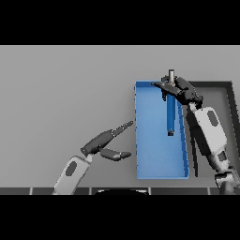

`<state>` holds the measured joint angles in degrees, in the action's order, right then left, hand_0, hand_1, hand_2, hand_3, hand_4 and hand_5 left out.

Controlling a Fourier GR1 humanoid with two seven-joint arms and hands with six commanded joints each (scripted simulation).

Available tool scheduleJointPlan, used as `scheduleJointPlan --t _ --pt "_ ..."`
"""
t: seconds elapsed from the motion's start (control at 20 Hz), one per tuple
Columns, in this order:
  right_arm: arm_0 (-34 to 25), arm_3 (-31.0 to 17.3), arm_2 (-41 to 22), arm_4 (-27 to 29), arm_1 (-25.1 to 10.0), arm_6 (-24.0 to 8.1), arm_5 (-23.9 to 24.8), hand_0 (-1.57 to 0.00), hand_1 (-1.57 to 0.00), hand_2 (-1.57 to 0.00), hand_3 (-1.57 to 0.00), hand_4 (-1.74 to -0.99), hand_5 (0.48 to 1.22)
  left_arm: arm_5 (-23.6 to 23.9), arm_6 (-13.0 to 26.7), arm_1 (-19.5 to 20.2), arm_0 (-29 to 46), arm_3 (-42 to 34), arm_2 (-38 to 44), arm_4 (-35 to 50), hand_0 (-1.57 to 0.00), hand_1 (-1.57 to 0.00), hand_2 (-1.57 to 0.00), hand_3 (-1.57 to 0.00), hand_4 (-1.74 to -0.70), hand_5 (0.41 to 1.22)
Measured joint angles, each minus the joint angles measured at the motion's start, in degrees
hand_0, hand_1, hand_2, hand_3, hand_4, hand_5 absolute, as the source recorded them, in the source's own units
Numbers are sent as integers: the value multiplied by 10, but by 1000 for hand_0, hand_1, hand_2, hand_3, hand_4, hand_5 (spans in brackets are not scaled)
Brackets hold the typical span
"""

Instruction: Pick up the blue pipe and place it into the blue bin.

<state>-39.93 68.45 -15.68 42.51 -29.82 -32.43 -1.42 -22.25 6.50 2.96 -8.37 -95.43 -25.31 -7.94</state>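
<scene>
my right hand (180, 91) is over the far end of the blue bin (140, 140), fingers curled round the upper part of the blue pipe (171, 112), which i judge is the grip that lets me carry it in over the bin's wall and keep it clear of the rim. the pipe hangs within the bin's outline, toward the right side and far half; whether its lower end already touches the bin floor i cannot tell from this angle. its long axis runs near to far along the bin's own length, close to parallel with the long walls, with a grey end sticking out past my fingers at the far side and a darker end pointing back toward me. that alignment makes sense to me: laid lengthwise it should fit the bin without bridging a wall. beyond the bin on the right sits a dark tray (229, 93), partly hidden behind my forearm. my left hand (105, 143) rests idle above the grey table (56, 93), just left of the bin, fingers straight and relaxed, thumb apart, holding nothing. i judge the release is what remains.
</scene>
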Motion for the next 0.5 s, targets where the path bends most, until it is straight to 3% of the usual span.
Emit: scheduleJointPlan --t 0.1,0.15,0.2,0.25,0.35,0.45,0.5 --pt "21 2 -15 -18 -9 -25 -8 -1571 -1571 -1571 -617 -1662 1221 -4 -6 6 4 -6 1 4 1 1 1 1 -885 481" --pt "32 -1 -28 -24 -13 -25 -7 -1571 -1571 -1571 -808 -1617 1199 -3 4 2 -3 2 1 2 1 1 1 1 -886 483" --pt "28 -14 -50 -14 -23 -25 3 -1571 -1514 -1454 -960 -1573 1188 -2 3 -1 -2 2 -3 -2 1 1 1 1 -885 486" --pt "23 -33 -78 -1 -28 -25 17 -1257 -1211 -1163 -768 -1515 1176 -4 4 2 -1 1 1 2 1 1 1 1 -883 490" --pt "5 -76 -141 74 -46 -25 45 -804 -775 -744 -491 -1385 1114 -2 4 3 -10 8 7 2 1 1 1 1 -880 495" --pt "-20 -105 -194 135 -61 -25 47 -514 -495 -476 -314 -1296 1152 -2 4 -1 -12 14 5 0 1 1 1 1 -881 497" --pt "-31 -107 -216 151 -73 -25 18 -411 -396 -380 -251 -1264 1108 -4 -3 3 -10 14 6 1 1 1 1 1 -881 496"
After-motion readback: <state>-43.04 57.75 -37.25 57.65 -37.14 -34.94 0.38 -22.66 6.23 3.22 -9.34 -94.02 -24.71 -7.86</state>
